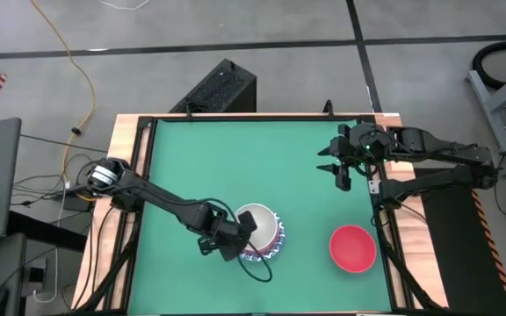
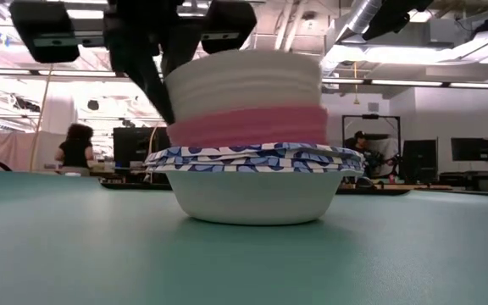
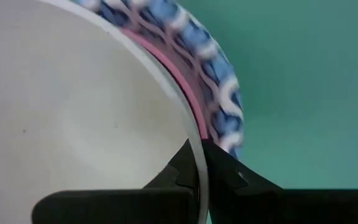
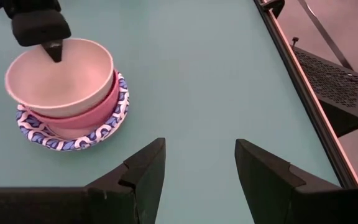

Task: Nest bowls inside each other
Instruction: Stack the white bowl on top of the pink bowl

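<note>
Cream bowl (image 4: 59,74) atop stack, L gripper (image 3: 197,163) clamped on rim; R gripper (image 1: 341,167) apart at 2 o'clock, red bowl (image 1: 352,247) at 4.

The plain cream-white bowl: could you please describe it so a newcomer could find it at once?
On the green table, near its front edge, stands one stack of round bowls. The plain cream-white bowl sits topmost, inside a pink bowl, with the left end effector pinching its rim. It alone has no colour or pattern.

Bright, even overhead light; left wrist view blurred close up.
</note>
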Robot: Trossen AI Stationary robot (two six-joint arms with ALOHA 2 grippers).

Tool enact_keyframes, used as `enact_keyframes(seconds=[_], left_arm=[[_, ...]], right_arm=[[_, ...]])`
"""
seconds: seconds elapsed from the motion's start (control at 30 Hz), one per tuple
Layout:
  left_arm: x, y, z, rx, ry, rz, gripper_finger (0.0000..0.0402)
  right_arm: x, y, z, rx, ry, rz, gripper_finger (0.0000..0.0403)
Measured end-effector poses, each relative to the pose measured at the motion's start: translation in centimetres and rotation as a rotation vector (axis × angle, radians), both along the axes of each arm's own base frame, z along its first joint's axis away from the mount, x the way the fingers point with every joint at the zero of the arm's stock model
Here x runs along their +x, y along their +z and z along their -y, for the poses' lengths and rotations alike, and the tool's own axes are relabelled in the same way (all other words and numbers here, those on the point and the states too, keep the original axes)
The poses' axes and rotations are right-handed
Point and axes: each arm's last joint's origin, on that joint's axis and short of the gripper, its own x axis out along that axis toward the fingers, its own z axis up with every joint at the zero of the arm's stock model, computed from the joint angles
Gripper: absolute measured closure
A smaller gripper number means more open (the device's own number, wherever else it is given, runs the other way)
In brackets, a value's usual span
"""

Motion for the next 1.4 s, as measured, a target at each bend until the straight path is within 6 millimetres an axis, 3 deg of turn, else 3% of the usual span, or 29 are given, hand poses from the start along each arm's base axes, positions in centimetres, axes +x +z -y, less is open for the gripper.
enact_keyframes(seconds=[0.23, 0.7, 1.2, 1.4], left_arm=[[0.4, -1.0, -0.1, 0.049, -0.035, -0.024, 0.0401], [0.5, -1.0, -0.3, 0.087, -0.035, -0.022, 0.0398], [0.4, -0.9, 0.0, 0.166, 0.007, 0.017, 0.0283], [0.9, 1.3, 0.8, 0.151, 0.019, 0.061, 0.0256]], right_arm=[[0.0, 0.0, 0.0, 0.000, -0.001, -0.001, 0.0186], [0.0, 0.0, 0.0, -0.004, 0.002, -0.004, 0.0186], [0.0, 0.0, 0.0, -0.005, 0.003, -0.004, 0.0186], [0.0, 0.0, 0.0, -0.005, 0.003, -0.003, 0.0186]])
